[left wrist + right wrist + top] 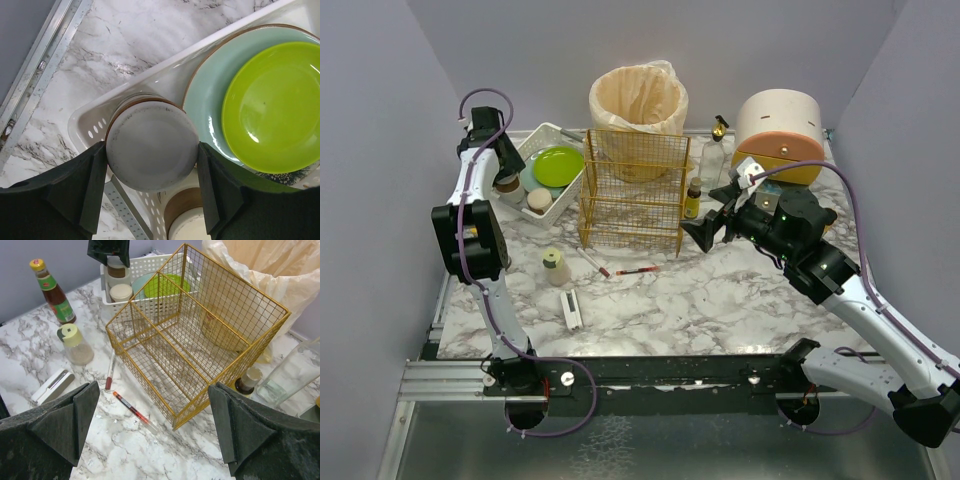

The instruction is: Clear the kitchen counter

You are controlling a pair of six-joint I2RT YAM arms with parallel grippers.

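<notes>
The marble kitchen counter [720, 300] carries loose items. My left gripper [505, 178] is over the near corner of the white slotted tray [535, 138] and is shut on a brown jar with a pale lid [150, 145]; both fingers [95, 185] press its sides. I cannot tell whether the jar rests on the tray floor. A second pale-lidded jar [192, 222] and a green plate [270, 107] on a light blue plate [210, 100] lie in the tray. My right gripper [712, 228] is open and empty above the counter, near the gold wire rack [200, 325].
On the counter lie two red-tipped pens [132, 410] [110, 372], a small jar with a yellow-green lid [556, 268], a white flat case [572, 310] and a sauce bottle [52, 290]. Behind stand a lined bin [638, 98], a small brown bottle [693, 198], a glass pump bottle [717, 150] and a round bread box [778, 135].
</notes>
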